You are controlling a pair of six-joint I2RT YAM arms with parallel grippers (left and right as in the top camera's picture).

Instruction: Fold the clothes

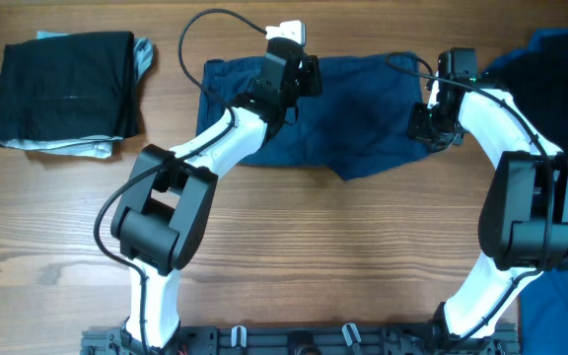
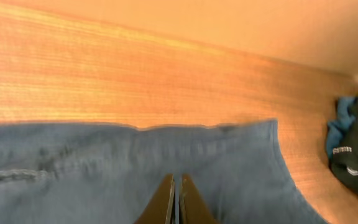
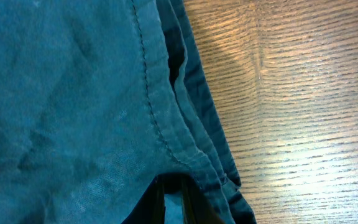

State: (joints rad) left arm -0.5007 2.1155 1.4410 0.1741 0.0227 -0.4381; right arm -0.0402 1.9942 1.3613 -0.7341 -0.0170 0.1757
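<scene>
item: navy-blue denim-like shorts (image 1: pixel 363 118), spread flat on a light wooden table (image 1: pixel 343 256).

- left gripper (image 2: pixel 176 202): fingers are pressed together with only a hairline between them, set over the upper part of the shorts. blue cloth is seen directly beneath and ahead of the tips; whether any of it is caught cannot be told. the shorts' top edge runs just ahead of the tips, with bare wood beyond it.
- right gripper (image 3: pixel 173 204): fingers are drawn close at the side edge of the shorts, with a strip of blue cloth seen between them, so the stitched hem is pinched. the layered hem lies just ahead of the tips, with bare wood to one side.
- the shorts lie between the two grippers, the right one at the cloth, the left one raised well above the table.
- folded black garment (image 1: pixel 67 84): well apart from the left gripper, on its outer side.
- heap of dark blue and black clothes (image 1: pixel 560 59): near the right gripper, on its outer side.
</scene>
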